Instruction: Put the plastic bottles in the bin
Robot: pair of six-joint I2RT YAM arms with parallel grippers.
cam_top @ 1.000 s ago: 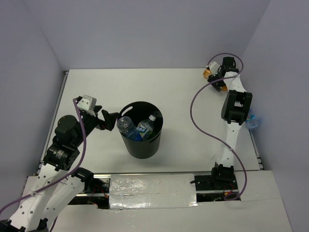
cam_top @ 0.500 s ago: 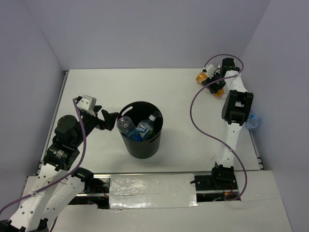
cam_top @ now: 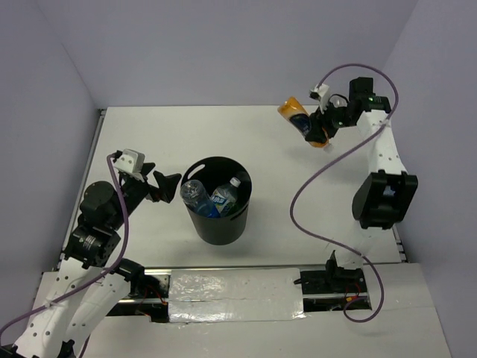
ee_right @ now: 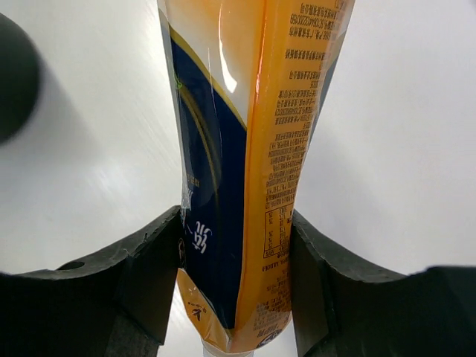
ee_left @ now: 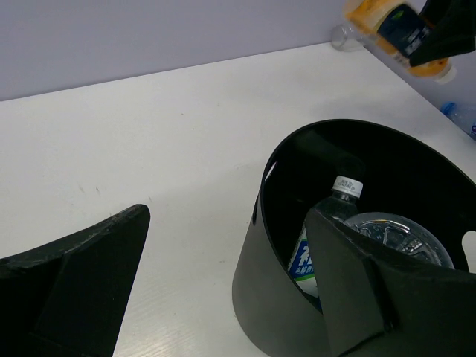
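Note:
The bin point(cam_top: 220, 228) is a black round bucket at mid-table, and two plastic bottles lie in it: a clear one point(cam_top: 192, 192) and one with a blue label point(cam_top: 223, 196). My left gripper point(cam_top: 168, 181) hangs open just left of the rim. In the left wrist view the bin shows beyond its fingers, with nothing between them. My right gripper point(cam_top: 316, 128) is shut on the orange bottle point(cam_top: 297, 113) with the dark label, held off the table at the back right. The right wrist view shows both pads pressed on that bottle point(ee_right: 245, 149).
A plain clear bottle point(ee_left: 343, 34) lies by the back wall, behind the held one. A bit of blue plastic point(ee_left: 460, 116) shows at the table's right side. Purple walls close in the white table point(cam_top: 171, 142) on three sides. The right arm's cable point(cam_top: 299, 201) loops over the right half.
The right gripper closed on the orange bottle, lifted it off the table and carried it left. The right arm's elbow swung out to the right. The left gripper shifted slightly.

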